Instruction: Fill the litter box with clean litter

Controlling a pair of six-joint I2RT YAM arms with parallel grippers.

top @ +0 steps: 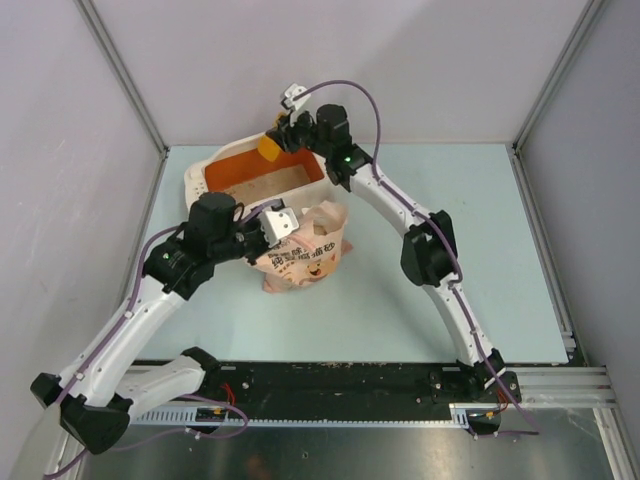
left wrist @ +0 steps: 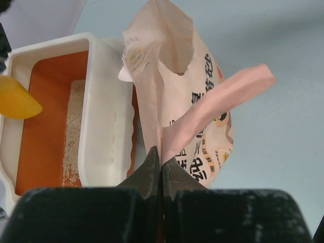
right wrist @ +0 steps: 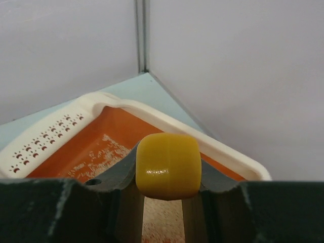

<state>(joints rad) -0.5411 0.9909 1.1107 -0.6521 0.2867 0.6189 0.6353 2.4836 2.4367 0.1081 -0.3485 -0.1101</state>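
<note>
Top external view: I see the litter box (top: 197, 180) at upper centre-left, a thin layer of clean litter (top: 262, 184) on its orange floor. My left gripper (left wrist: 161, 152) pinches the edge of the printed bag (left wrist: 177, 86); my right gripper (top: 278, 137) clamps the yellow scoop (right wrist: 168, 166) above the box.

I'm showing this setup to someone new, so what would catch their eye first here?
Likely the pink-beige printed bag mid-table, its top edge pinched in the shut left gripper. Just beyond it sits the litter box, its orange inside holding only a thin strip of pale litter. Over the box's far side the right gripper clamps a yellow scoop.
</note>
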